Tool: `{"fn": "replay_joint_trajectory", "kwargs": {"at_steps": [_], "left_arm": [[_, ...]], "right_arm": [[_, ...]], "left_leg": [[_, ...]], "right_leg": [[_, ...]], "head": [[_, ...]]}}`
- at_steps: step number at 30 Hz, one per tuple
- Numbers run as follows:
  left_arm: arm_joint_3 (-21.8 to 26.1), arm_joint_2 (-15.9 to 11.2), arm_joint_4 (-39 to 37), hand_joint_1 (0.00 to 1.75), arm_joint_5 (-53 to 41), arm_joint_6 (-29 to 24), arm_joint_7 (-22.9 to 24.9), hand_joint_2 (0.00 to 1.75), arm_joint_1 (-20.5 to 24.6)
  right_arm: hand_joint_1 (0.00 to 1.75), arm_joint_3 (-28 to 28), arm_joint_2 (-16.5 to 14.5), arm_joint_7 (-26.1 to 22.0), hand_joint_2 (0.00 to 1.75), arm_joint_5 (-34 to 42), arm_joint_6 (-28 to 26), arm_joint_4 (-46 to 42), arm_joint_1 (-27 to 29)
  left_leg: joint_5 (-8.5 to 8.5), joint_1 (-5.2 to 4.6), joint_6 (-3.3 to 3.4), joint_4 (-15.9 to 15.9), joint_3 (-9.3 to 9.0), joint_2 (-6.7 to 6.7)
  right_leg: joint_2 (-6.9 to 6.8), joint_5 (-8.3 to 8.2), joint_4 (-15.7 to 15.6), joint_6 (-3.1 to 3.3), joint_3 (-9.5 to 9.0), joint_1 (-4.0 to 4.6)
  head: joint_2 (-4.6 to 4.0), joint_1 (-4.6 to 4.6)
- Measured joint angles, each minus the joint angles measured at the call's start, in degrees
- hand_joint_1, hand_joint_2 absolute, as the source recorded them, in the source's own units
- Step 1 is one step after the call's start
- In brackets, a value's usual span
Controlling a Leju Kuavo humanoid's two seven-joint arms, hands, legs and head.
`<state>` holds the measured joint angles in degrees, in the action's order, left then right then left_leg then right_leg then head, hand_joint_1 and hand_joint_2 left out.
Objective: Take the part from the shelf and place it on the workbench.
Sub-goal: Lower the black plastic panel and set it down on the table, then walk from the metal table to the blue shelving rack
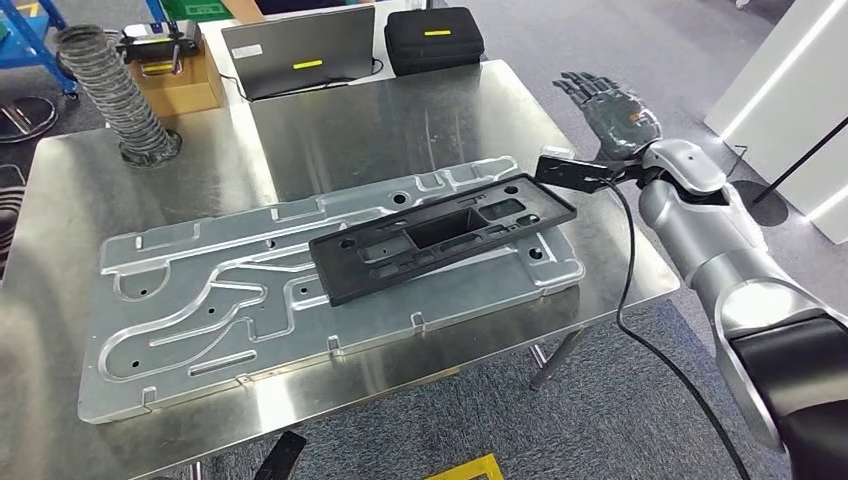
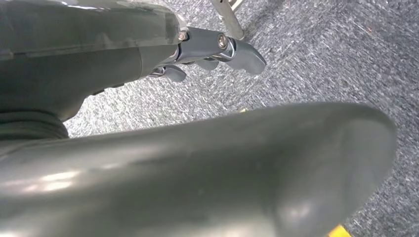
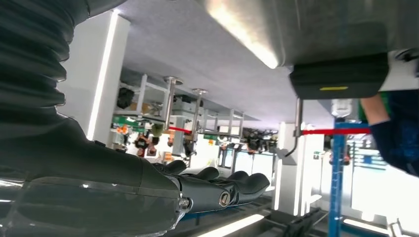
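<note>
Black part (image 1: 443, 236): lying flat on the grey plate (image 1: 200, 300) at the workbench (image 1: 400, 110) centre. Right hand (image 1: 608, 108): hovering at 2 o'clock, fingers spread, gripping nothing. Left hand (image 2: 217, 52): hanging over carpet, finger state unclear.

The steel counter (image 1: 420, 110) carries a large machined aluminium plate (image 1: 200, 300) and a ribbed hose (image 1: 115, 85); a laptop (image 1: 300, 50) and a black case (image 1: 435, 40) are on a white table behind it.

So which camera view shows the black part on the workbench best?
The head view: the black part lies whole on the machined aluminium plate. The left wrist view looks at carpet, the right wrist view across the room; neither lets me make the part out.
</note>
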<state>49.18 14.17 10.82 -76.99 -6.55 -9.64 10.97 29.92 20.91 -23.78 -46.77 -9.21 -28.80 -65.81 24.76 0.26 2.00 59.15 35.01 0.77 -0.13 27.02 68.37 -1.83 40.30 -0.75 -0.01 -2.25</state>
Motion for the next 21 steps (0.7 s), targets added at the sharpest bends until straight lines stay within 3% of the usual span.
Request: {"fn": "replay_joint_trajectory", "kwargs": {"at_steps": [2, 3, 5, 7, 9, 11, 12, 13, 14, 16, 18, 21], "left_arm": [[0.03, 0.07, 0.0, 0.0, 0.11, 0.0, 0.01, 0.0, -0.01], [0.05, 0.09, 0.0, 0.0, 0.22, -0.01, 0.02, 0.0, -0.01], [0.12, 0.13, 0.0, 0.0, 0.45, -0.05, 0.04, 0.0, -0.12], [0.17, 0.14, 0.0, 0.0, 0.58, -0.11, 0.12, 0.0, -0.25], [0.19, 0.1, 0.0, 0.0, 0.58, -0.15, 0.35, 0.0, -0.25], [0.21, -0.01, 0.0, 0.0, 0.54, -0.15, 0.66, 0.0, -0.24], [0.22, -0.06, 0.0, 0.0, 0.51, -0.15, 0.79, 0.0, -0.26], [0.23, -0.12, 0.0, 0.0, 0.46, -0.16, 0.88, 0.0, -0.25], [0.23, -0.17, 0.0, 0.0, 0.39, -0.18, 0.94, 0.0, -0.2], [0.23, -0.31, 0.0, 0.0, 0.26, -0.21, 0.98, 0.0, 0.07], [0.24, -0.42, 0.0, 0.0, 0.3, -0.14, 0.99, 0.0, 0.49], [0.27, -0.54, 0.0, 0.0, 0.57, 0.02, 0.98, 0.0, 0.95]], "right_arm": [[0.0, -0.63, 0.95, -0.57, 1.75, 0.53, 0.16, -0.03, -0.69], [0.0, -0.94, 1.32, -0.83, 1.75, 0.8, 0.22, -0.04, -0.95], [0.0, -1.51, 2.07, -1.27, 1.75, 1.25, 0.23, -0.04, -1.14], [0.0, -2.04, 2.7, -1.73, 1.75, 1.72, 0.05, -0.04, -1.1], [0.0, -2.56, 3.01, -2.28, 1.75, 2.09, -0.22, -0.04, -0.98], [0.0, -2.87, 3.14, -2.71, 1.75, 2.28, -0.36, -0.03, -0.63], [0.0, -2.94, 3.16, -2.88, 1.75, 2.32, -0.37, -0.03, -0.34], [0.0, -2.98, 3.16, -3.03, 1.31, 2.34, -0.36, -0.03, -0.09], [0.0, -2.99, 3.16, -3.14, 0.87, 2.32, -0.33, -0.03, 0.08], [0.0, -2.98, 3.07, -3.2, 0.0, 2.09, -0.27, -0.08, 0.13], [0.0, -2.98, 2.73, -3.21, 0.0, 1.89, -0.26, -0.21, -0.07], [0.0, -2.96, 1.62, -3.3, 0.0, 1.83, -0.3, -0.42, -0.25]], "left_leg": [[0.07, -0.26, -0.09, 0.01, 0.03, 0.06], [0.06, -0.29, -0.23, 0.02, 0.15, 0.03], [0.03, -0.24, -0.67, -0.06, 0.33, -0.02], [0.58, -0.31, -1.26, 0.39, 0.47, -0.16], [2.97, -0.27, -1.89, 4.14, 2.0, -0.3], [6.25, 0.0, -2.41, 11.21, 5.19, -0.37], [7.02, 0.14, -2.62, 13.97, 6.54, -0.38], [6.76, 0.26, -2.78, 14.96, 7.09, -0.4], [5.49, 0.38, -2.9, 13.83, 6.64, -0.42], [1.77, 0.53, -2.9, 6.71, 3.29, -0.5], [-0.04, 0.45, -2.43, 1.37, 0.87, -0.49], [-0.46, 0.17, -1.3, 0.53, 0.88, -0.44]], "right_leg": [[-0.04, -2.76, -7.18, 1.0, -3.33, 0.56], [-0.06, -3.17, -9.06, 1.3, -4.09, 0.82], [-0.07, -3.1, -9.99, 1.46, -4.22, 1.06], [-0.15, -3.33, -10.56, 1.67, -4.58, 0.65], [-0.26, -3.56, -11.17, 1.92, -5.01, 0.21], [-0.26, -3.54, -11.21, 2.05, -5.07, 0.21], [-0.24, -3.52, -11.15, 2.06, -5.07, 0.19], [-0.2, -3.48, -11.06, 2.02, -5.06, 0.17], [-0.17, -3.45, -10.9, 1.95, -5.06, 0.12], [-0.14, -3.21, -10.36, 1.58, -5.01, 0.01], [-0.12, -3.07, -9.66, 1.02, -4.61, 0.15], [-0.07, -3.44, -9.58, 0.1, -4.11, 0.11]], "head": [[0.0, 0.0], [0.0, 0.0], [0.01, 0.0], [0.0, -0.01], [0.0, -0.02], [0.0, -0.02], [0.0, -0.02], [0.0, -0.02], [0.0, -0.02], [0.0, -0.02], [0.01, -0.01], [0.01, -0.01]]}}
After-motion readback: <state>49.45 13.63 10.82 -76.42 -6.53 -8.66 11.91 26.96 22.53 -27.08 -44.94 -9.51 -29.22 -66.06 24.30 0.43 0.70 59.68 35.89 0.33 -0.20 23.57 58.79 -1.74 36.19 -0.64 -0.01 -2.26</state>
